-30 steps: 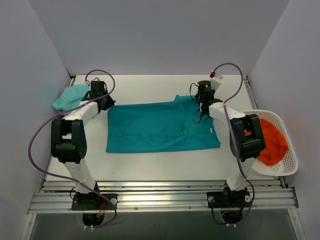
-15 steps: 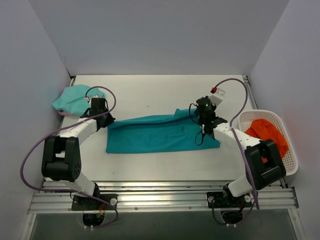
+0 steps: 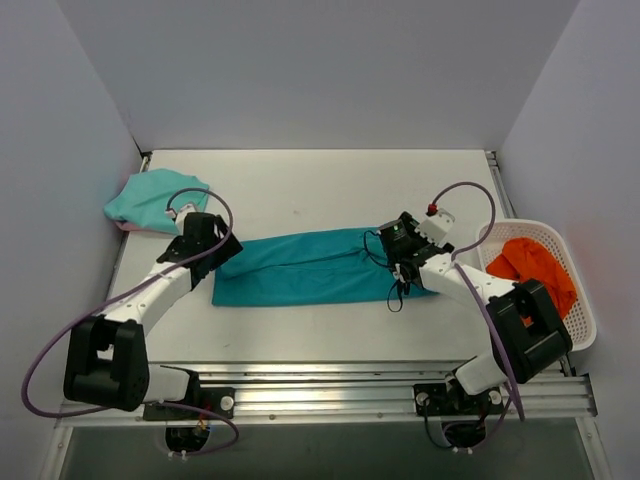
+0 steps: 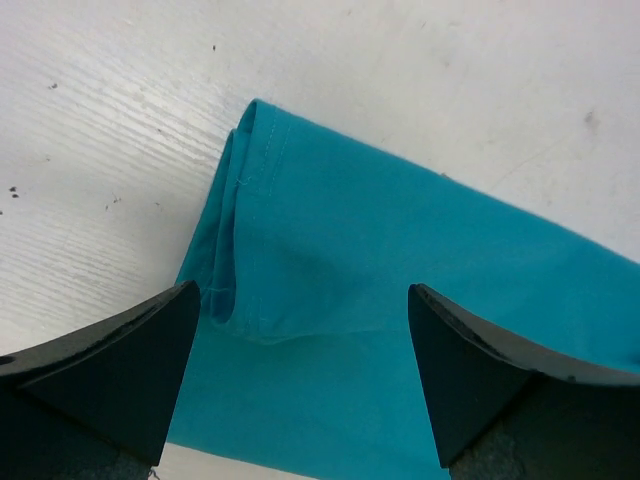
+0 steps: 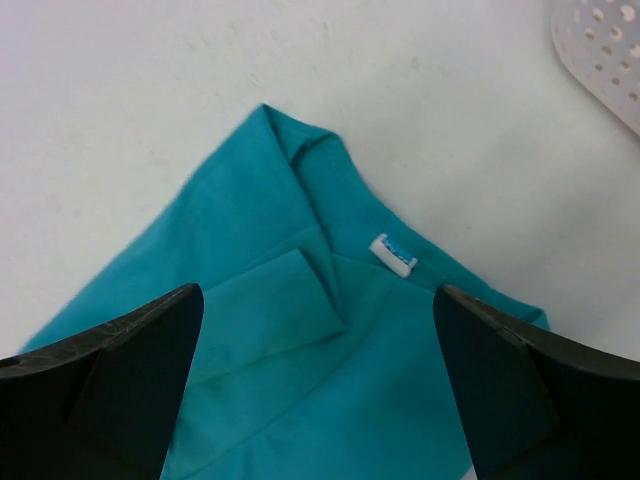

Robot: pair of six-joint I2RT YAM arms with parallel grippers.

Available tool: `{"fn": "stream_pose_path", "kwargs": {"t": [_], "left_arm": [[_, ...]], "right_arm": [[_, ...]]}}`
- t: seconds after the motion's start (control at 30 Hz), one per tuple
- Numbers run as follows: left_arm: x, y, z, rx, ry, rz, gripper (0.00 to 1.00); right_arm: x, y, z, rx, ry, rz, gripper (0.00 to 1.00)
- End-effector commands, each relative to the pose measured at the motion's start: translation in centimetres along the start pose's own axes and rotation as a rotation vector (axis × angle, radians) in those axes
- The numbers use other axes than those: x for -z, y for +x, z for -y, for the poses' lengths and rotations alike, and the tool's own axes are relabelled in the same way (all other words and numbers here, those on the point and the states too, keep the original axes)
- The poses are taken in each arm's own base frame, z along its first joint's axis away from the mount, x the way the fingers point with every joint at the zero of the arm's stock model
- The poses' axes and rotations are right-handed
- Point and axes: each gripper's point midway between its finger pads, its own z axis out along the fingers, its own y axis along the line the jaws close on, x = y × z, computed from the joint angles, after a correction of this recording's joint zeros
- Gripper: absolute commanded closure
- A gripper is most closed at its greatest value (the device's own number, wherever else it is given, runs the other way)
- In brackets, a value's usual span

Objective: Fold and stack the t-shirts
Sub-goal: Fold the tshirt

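The deep teal t-shirt lies mid-table as a long narrow band, folded lengthwise. My left gripper hovers over its left end, open. In the left wrist view the folded hem corner lies between the spread fingers with nothing held. My right gripper is open over the right end. The right wrist view shows the teal cloth, a tucked sleeve and a white neck label below the open gripper. The paler mint t-shirt sits bunched at the far left.
A white perforated basket stands at the right edge with orange cloth inside; its rim shows in the right wrist view. Walls close in the table on the left, back and right. Purple cables loop off both arms.
Both grippers pulled the teal shirt's far edge toward the near side, folding it into a narrower band. They then opened and let go of it.
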Motion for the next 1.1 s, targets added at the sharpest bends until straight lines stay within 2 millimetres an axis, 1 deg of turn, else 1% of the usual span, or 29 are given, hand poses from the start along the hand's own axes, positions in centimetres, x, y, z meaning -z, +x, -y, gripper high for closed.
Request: {"fn": "stream_pose_path", "kwargs": {"t": [0.0, 0.03, 0.07, 0.1, 0.17, 0.2, 0.23, 0.27, 0.3, 0.33, 0.37, 0.4, 0.43, 0.47, 0.5, 0.53, 0.57, 0.6, 0.63, 0.77, 0.93, 1.07], "left_arm": [[3.0, -3.7, 1.6, 0.037, 0.048, 0.12, 0.06], [3.4, -4.0, 1.8, 0.038, 0.057, 0.131, 0.06], [3.9, -4.3, 2.1, 0.037, 0.075, 0.144, 0.06], [4.1, -4.5, 2.3, 0.033, 0.083, 0.149, 0.06], [4.2, -4.7, 2.7, 0.029, 0.095, 0.157, 0.06], [4.2, -4.9, 2.9, 0.028, 0.099, 0.161, 0.06], [4.0, -4.9, 3.1, 0.023, 0.104, 0.161, 0.06], [3.7, -4.8, 3.1, 0.013, 0.101, 0.156, 0.06], [3.5, -4.9, 3.3, 0.011, 0.106, 0.157, 0.06], [3.3, -4.8, 3.2, 0.005, 0.101, 0.152, 0.06], [2.9, -4.6, 3.2, 0.0, 0.095, 0.143, 0.06], [2.7, -4.6, 3.4, -0.004, 0.102, 0.143, 0.06], [2.6, -4.5, 3.6, -0.007, 0.11, 0.138, 0.06], [2.2, -4.2, 3.5, -0.016, 0.106, 0.13, 0.06], [2.1, -4.0, 3.5, -0.02, 0.107, 0.126, 0.06], [2.0, -4.0, 3.5, -0.022, 0.11, 0.129, 0.06], [1.8, -3.9, 3.4, -0.024, 0.109, 0.124, 0.06], [1.8, -4.0, 3.5, -0.026, 0.109, 0.127, 0.06], [1.8, -4.0, 3.5, -0.029, 0.11, 0.127, 0.06], [2.0, -4.0, 3.7, -0.032, 0.126, 0.127, 0.06], [2.3, -3.8, 3.6, -0.033, 0.132, 0.13, 0.06], [2.2, -3.7, 3.5, -0.035, 0.13, 0.128, 0.06]], "right_arm": [[1.1, -3.5, -2.0, -0.063, 0.002, 0.081, 0.05], [1.3, -3.9, -2.8, -0.067, -0.019, 0.079, 0.05], [1.4, -4.3, -4.2, -0.075, -0.048, 0.068, 0.05], [1.4, -4.4, -5.0, -0.064, -0.065, 0.064, 0.06], [1.0, -3.8, -6.4, -0.042, -0.082, 0.038, 0.06], [1.2, -4.4, -8.6, -0.068, -0.141, 0.031, 0.07], [0.7, -3.5, -9.3, -0.051, -0.147, 0.012, 0.07], [0.6, -3.3, -10.1, -0.049, -0.163, 0.002, 0.08], [0.7, -3.4, -11.9, -0.064, -0.215, -0.008, 0.1], [0.5, -3.1, -12.6, -0.037, -0.233, -0.009, 0.12], [-0.2, -2.0, -13.0, -0.012, -0.23, -0.018, 0.16], [-0.4, -2.2, -14.1, -0.017, -0.252, -0.011, 0.19], [-1.2, -0.9, -14.3, 0.013, -0.242, -0.027, 0.24], [-1.6, -0.5, -14.6, 0.028, -0.243, -0.031, 0.39], [-1.9, -0.3, -14.9, 0.035, -0.246, -0.034, 0.57], [-2.4, 0.5, -15.3, 0.047, -0.246, -0.047, 0.78], [-2.7, 0.9, -15.4, 0.046, -0.24, -0.056, 0.96], [-3.0, 1.4, -15.5, 0.056, -0.236, -0.066, 1.0], [-3.4, 1.9, -15.6, 0.07, -0.232, -0.075, 1.0], [-4.0, 3.1, -15.6, 0.086, -0.227, -0.086, 1.0], [-4.4, 3.8, -15.2, 0.101, -0.215, -0.089, 1.0], [-4.2, 4.0, -14.7, 0.108, -0.206, -0.098, 1.0]]}}
